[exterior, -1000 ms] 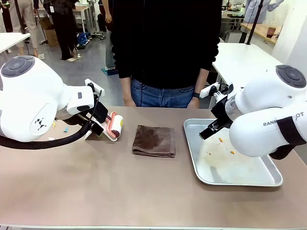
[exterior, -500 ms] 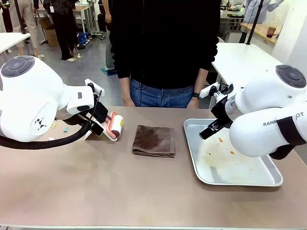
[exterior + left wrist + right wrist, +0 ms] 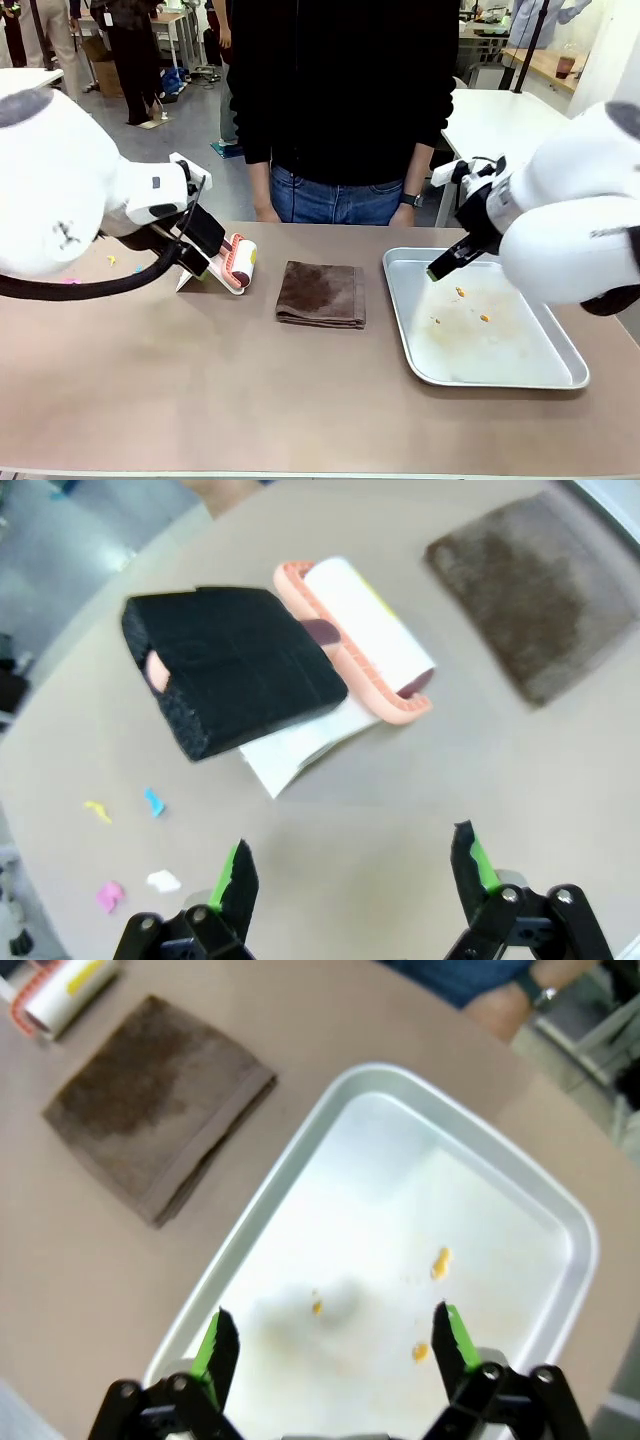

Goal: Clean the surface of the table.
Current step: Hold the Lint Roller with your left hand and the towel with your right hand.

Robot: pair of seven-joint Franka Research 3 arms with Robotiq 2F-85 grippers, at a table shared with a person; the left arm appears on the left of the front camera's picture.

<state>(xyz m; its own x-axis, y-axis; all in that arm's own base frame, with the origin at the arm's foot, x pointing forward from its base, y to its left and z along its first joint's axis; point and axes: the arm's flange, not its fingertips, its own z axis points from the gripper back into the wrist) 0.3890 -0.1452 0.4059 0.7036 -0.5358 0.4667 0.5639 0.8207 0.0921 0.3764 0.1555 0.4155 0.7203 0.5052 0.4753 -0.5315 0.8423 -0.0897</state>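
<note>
1. Jaws, left: spread wide, nothing between the green pads (image 3: 236, 872). They hang over bare tabletop (image 3: 200, 400) well left of the brown cloth (image 3: 321, 293), aimed toward a lint roller (image 3: 355, 640) with a black grip.
2. Right jaws: equally wide and empty, poised above the metal tray (image 3: 500, 382), which sits just right of the cloth.
3. Tabletop: tan, running between robot and person (image 3: 345, 100). The cloth lies folded flat near its middle, toward the far edge.
4. Left of the cloth: the roller is near, with its black grip joined to the roller's pink frame by a short stem. The roller rests on a white angled stand. Farther left of the cloth, small coloured scraps (image 3: 152, 802) lie loose.
5. Right of the cloth: a few orange crumbs (image 3: 440, 1260) lie in the tray.
6. Judgement: cleaning looks barely begun, since the scraps are not yet gathered.
7. Risks:
   - The roller's grip and stand sit so close that a descent by the left jaws could nip both, or pinch the stand and drag it.
   - A loose wipe leftward from the cloth could flick the scraps over the edge instead of collecting them.
   - A low right arm could knock the tray and spill its crumbs toward the cloth.
</note>
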